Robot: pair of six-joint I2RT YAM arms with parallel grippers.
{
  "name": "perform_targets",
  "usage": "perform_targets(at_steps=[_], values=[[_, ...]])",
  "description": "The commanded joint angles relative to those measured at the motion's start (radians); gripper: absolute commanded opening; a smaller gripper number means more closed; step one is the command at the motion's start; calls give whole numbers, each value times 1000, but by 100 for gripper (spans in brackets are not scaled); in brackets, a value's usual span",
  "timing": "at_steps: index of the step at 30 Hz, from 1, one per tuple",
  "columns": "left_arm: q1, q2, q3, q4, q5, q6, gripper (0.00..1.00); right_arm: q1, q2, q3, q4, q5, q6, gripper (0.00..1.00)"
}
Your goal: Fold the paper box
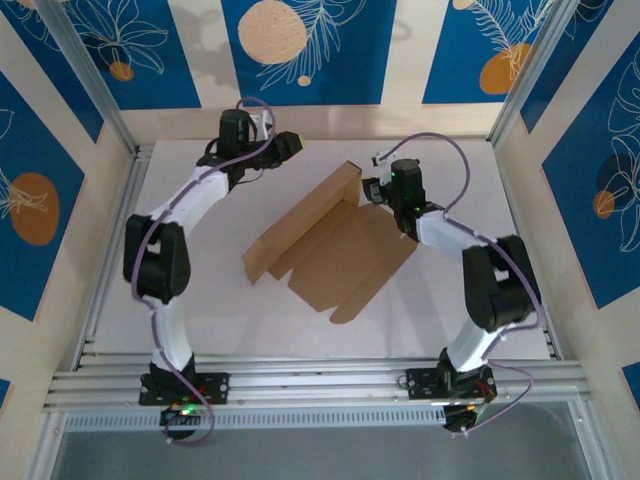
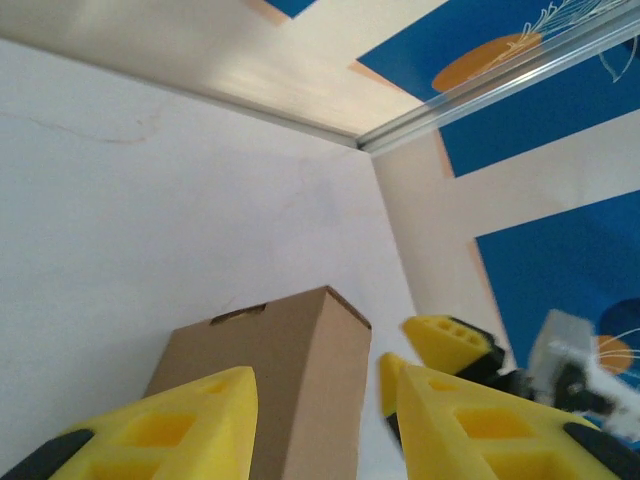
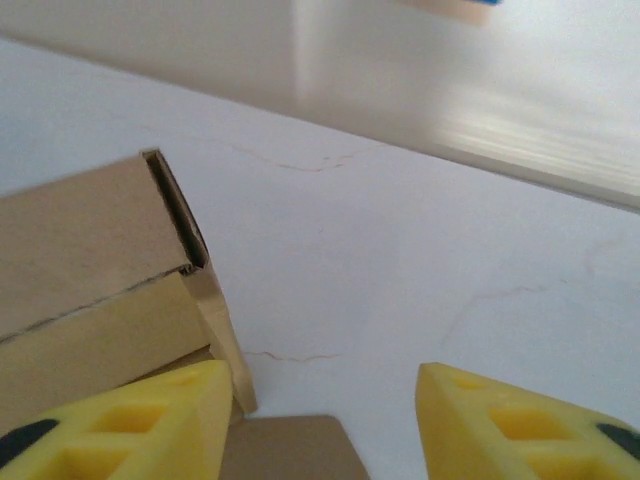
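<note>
- Ahead of the left gripper [image 2: 320,400], the raised wall of the paper box [image 2: 300,350] is being framed between parted yellow fingers [image 2: 190,420]; nothing is being clasped.
- Just beside the right gripper [image 3: 325,395], that wall's end is being flanked by spread, empty jaws, probably so that it can be pressed.
- Brown matte cardboard, creased and doubled at the edge; the other panels are being left flat on the white table [image 3: 420,260].

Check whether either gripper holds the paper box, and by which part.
Nothing is held. The left gripper is open, off the paper box; the right gripper is open beside its raised end, nothing in its jaws.
</note>
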Motion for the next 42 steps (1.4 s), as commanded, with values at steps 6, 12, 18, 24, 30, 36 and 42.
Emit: perform_targets(at_steps=[6,12,18,24,30,36,42], values=[[-71,-369,-279,-220,-233,60,39,120,-244,201,-522,195,73,41],[-195,-585,-447,-263,-318,55,33,7,-359,231,-540,-79,306,17],[-280,-784,-635,-235,-354,-27,31,47,-401,208,-552,-155,278,10],[-294,-912,-727,-273,-339,-10,30,-18,-375,232,-629,-523,363,0],[-294,-958,-781,-274,-340,-78,36,106,-199,424,-834,-255,321,15],[-296,-944,-801,-222,-365,-228,38,100,38,646,-997,-96,317,44],[-299,-916,-811,-184,-365,-277,39,-12,201,645,-846,-303,249,71]])
